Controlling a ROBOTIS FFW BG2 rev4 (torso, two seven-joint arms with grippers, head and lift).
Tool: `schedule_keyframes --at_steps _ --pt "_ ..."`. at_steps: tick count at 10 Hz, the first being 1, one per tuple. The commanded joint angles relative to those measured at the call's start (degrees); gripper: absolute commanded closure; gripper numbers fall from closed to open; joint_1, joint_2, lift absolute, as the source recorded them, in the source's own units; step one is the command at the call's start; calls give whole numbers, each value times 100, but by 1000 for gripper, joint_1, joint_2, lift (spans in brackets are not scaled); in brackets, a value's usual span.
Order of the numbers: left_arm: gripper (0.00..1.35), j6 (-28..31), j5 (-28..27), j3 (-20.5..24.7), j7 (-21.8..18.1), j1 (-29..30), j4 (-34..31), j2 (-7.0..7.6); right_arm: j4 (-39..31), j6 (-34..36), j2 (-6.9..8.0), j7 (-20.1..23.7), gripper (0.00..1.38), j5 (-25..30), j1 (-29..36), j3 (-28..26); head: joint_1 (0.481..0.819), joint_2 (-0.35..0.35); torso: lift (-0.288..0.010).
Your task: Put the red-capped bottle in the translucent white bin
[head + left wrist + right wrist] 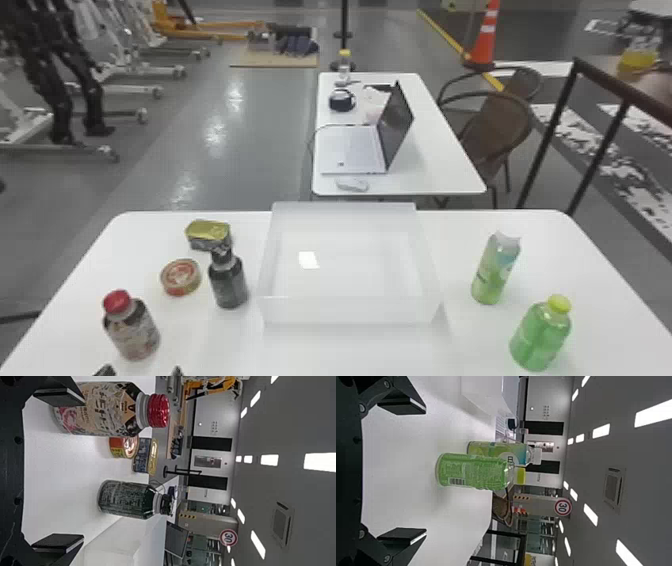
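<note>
My left gripper (141, 372) is at the bottom left of the head view, its two tips apart just in front of the red-capped bottle (132, 327), which stands upright on the table. In the left wrist view the left gripper (59, 471) is open with nothing between its fingers, and the red-capped bottle (107, 409) stands beyond, nearer one finger. The translucent white bin (350, 310) sits at the table's middle. In the right wrist view my right gripper (402, 473) is open and holds nothing; a green bottle (470, 471) stands ahead of it.
A dark bottle (228, 282), a round tin (181, 277) and a gold-topped can (207, 235) stand between the red-capped bottle and the bin. Right of the bin are a white-capped bottle (495, 270) and a yellow-capped bottle (540, 335). A laptop table (435, 170) is behind.
</note>
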Motion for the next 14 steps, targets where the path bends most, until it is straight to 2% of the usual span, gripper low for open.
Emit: schedule_keyframes --at_steps 1,7,14 --pt "99 29 -12 14 1 -18 -9 -33 8 0 5 0 205 -2 -5 0 549 0 -100" --pt "99 144 -38 5 54 -71 0 -33 52 0 5 0 203 -2 -75 62 549 0 -100" --pt "99 592 -407 49 731 -554 -9 64 158 0 5 9 203 -28 -435 176 549 0 -100"
